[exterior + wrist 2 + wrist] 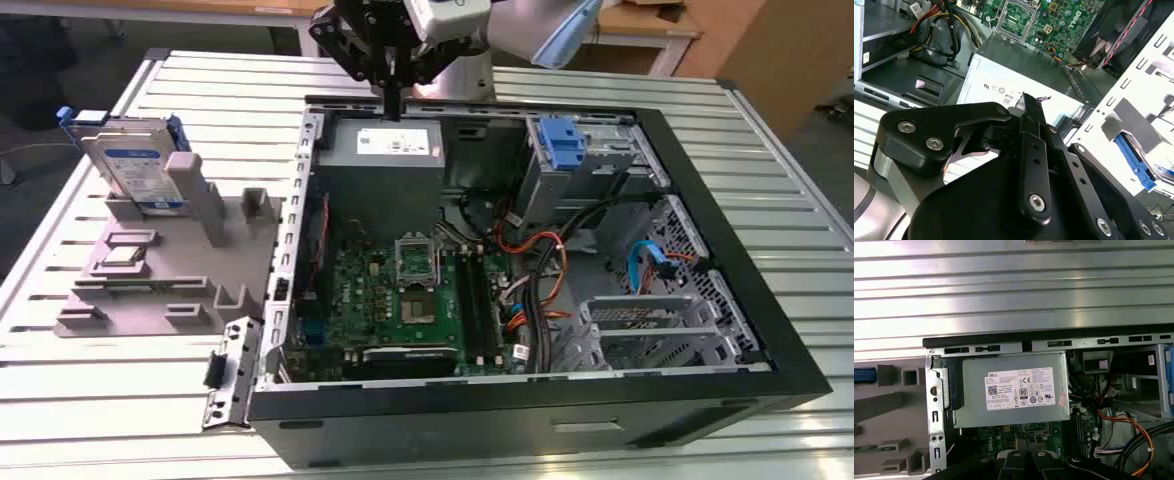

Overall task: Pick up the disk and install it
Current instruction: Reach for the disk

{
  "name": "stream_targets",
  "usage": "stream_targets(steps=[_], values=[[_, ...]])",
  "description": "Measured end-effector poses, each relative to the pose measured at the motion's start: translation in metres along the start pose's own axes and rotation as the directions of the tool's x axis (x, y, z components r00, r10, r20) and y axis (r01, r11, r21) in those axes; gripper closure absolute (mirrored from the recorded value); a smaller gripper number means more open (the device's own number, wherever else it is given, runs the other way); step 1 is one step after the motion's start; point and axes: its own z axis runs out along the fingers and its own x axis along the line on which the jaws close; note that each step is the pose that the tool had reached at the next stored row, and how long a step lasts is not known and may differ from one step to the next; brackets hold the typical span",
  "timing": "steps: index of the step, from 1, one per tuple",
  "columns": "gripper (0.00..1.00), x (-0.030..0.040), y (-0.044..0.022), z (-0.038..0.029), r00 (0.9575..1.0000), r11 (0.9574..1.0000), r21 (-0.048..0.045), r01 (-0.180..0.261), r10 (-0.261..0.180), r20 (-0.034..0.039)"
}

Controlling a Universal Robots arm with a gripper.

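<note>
- Work surface: a ribbed, silver metal table (107,400), its slats running across the exterior view.
- An open black computer case (534,412) lies on its side on the table. It takes up the centre and the exterior view's right, interior facing up.
- A grey moulded fixture block (160,290) rests flat on the table at the exterior view's left, just beside the case.

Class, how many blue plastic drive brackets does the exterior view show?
2. One frames the disk on the grey fixture; one blue bracket stands inside the computer case. Others may be hidden.

Slatted metal tbl (120,400), wood desk (654,22) behind.
</note>
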Motion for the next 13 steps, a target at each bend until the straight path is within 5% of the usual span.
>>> stream_targets(steps=[13], values=[[0.9,0.0002,0.0,0.0,1.0,1.0,0.0,0.0,0.0,0.0]])
